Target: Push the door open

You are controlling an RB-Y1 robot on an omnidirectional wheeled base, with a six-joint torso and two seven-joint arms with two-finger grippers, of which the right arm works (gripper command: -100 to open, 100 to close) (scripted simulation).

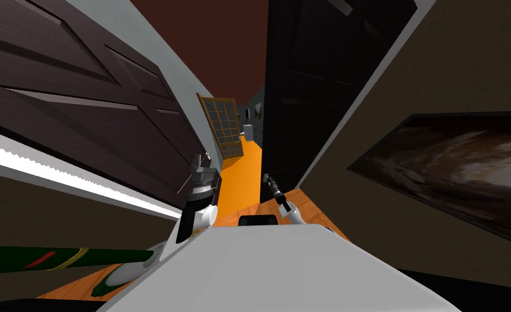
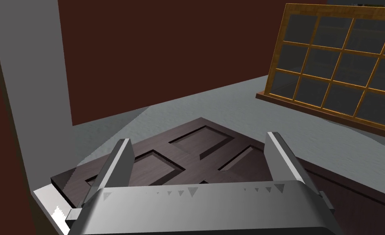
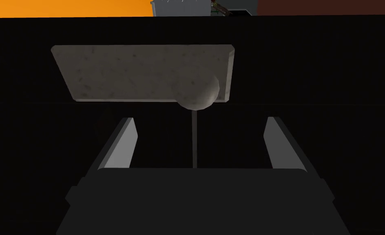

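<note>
A dark brown door (image 1: 86, 108) with sunken panels slants along the robot's left side, a bright white strip running beneath it. Opposite it, on the right, stands a black door (image 1: 314, 81) edged by a light grey frame (image 1: 352, 114). Further right a large dark picture (image 1: 454, 168) hangs on a brownish wall. Between the two doors an orange floor (image 1: 241, 173) runs ahead to a wooden-framed window (image 1: 224, 127) of many small panes.

On the black door sits a pale grey plate (image 3: 134, 73) with a round knob (image 3: 198, 96) at one end. The right tool (image 3: 200, 118) points straight at this plate, fingers spread and holding nothing, the knob just beyond their tips and midway between them. I cannot tell whether they touch the door.

The left tool (image 2: 198, 137) is raised close beside the brown door near its far edge, fingers spread and empty, the panelled face lying just past them
</note>
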